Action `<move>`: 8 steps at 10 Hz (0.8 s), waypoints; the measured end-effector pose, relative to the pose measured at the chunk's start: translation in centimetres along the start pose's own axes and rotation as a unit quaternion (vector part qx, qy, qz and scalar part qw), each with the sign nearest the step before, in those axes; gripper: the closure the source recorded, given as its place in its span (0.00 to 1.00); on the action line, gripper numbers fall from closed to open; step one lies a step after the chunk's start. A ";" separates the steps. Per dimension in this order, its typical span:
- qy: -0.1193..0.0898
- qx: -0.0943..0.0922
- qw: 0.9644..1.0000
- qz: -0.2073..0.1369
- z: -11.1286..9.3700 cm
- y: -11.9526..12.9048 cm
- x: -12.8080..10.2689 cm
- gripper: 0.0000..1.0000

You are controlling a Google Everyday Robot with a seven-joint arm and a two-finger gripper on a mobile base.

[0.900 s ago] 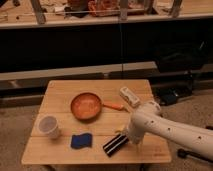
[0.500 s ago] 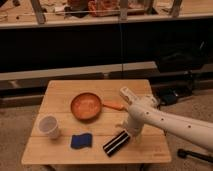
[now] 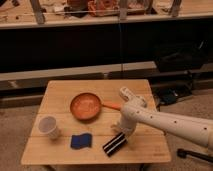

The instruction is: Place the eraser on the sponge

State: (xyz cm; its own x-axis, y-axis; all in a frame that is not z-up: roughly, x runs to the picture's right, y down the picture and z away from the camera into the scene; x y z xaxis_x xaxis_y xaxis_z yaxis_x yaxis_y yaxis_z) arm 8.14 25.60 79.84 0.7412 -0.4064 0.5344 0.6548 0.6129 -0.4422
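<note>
The eraser (image 3: 114, 143), a black block with pale stripes, lies at an angle on the wooden table (image 3: 95, 90) near its front edge. The dark-blue sponge (image 3: 80, 141) lies flat a short way to its left, apart from it. My gripper (image 3: 120, 129) hangs at the end of the white arm (image 3: 165, 121), just above and behind the eraser's far end. Whether it touches the eraser does not show.
An orange pan (image 3: 85, 106) sits mid-table with its handle pointing right under the arm. A translucent white cup (image 3: 48, 126) stands at the front left. A white block (image 3: 128, 93) lies behind the arm. A dark shelf runs behind the table.
The arm has swung left and down, so the gripper now sits just above the eraser's far end. The eraser and sponge have stayed put.
</note>
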 end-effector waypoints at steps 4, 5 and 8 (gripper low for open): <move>-0.006 -0.021 1.000 0.007 1.8 -1.0 -1.4 0.28; -0.013 -0.029 0.999 0.009 2.6 -0.8 -1.5 0.38; -0.018 -0.028 0.999 0.014 2.7 -0.9 -1.6 0.69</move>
State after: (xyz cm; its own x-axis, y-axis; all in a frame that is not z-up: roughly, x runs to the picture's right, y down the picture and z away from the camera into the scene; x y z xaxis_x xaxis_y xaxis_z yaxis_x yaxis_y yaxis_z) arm 5.97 27.46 81.33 0.7541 -0.3644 0.5465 0.6420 0.5843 -0.4964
